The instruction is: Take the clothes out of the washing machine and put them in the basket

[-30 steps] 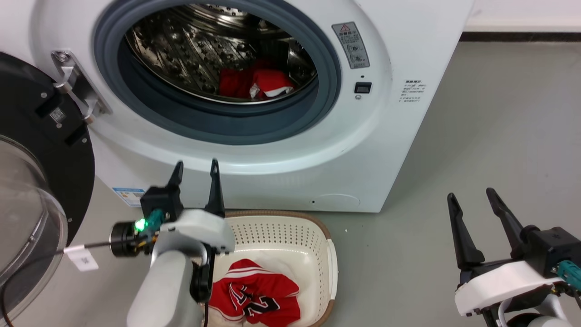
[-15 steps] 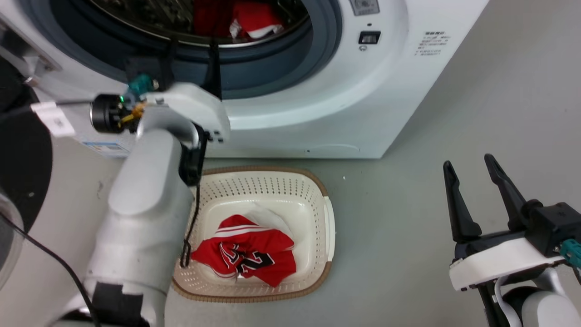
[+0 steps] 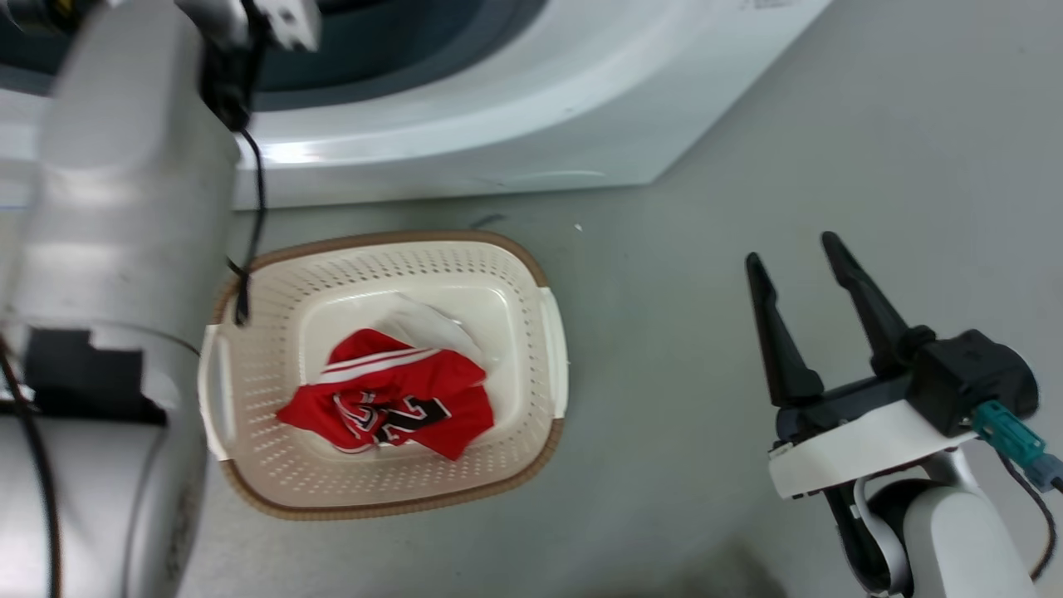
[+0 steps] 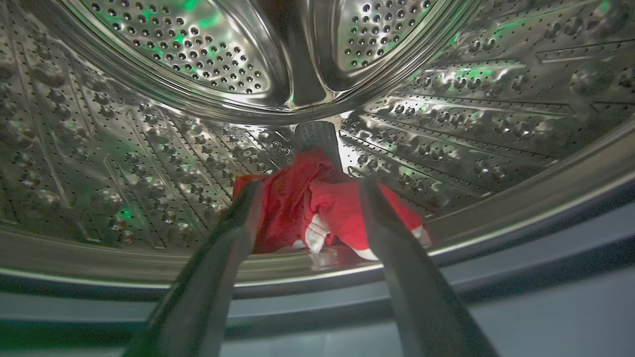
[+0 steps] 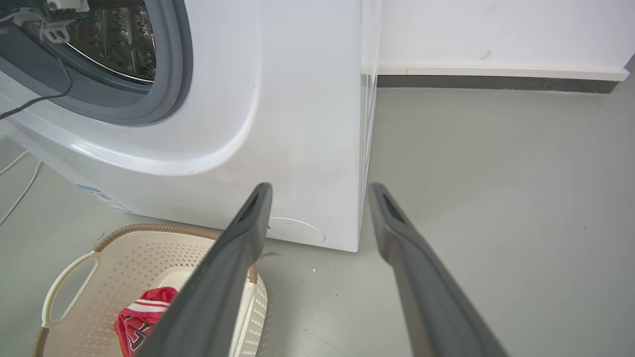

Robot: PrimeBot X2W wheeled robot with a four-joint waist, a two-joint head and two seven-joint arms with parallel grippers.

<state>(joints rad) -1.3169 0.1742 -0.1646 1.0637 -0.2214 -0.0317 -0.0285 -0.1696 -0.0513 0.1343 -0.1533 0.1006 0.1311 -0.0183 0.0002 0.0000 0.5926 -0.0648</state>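
- Pointing into the steel drum point(image 4: 198, 59) of the washing machine point(image 3: 465, 124), left end effector point(image 4: 310, 184) is released, fingers spread.
- Red garment with white trim point(image 4: 337, 213) lies at the drum's bottom front, between the finger lines; can't tell if there's contact.
- Red jersey point(image 3: 390, 399) with black-and-white number lies crumpled in the cream basket point(image 3: 382, 241) on the floor point(image 3: 664, 332), just in front of the machine.
- Right end effector point(image 3: 792, 249) is released and empty, well to the right of the basket.
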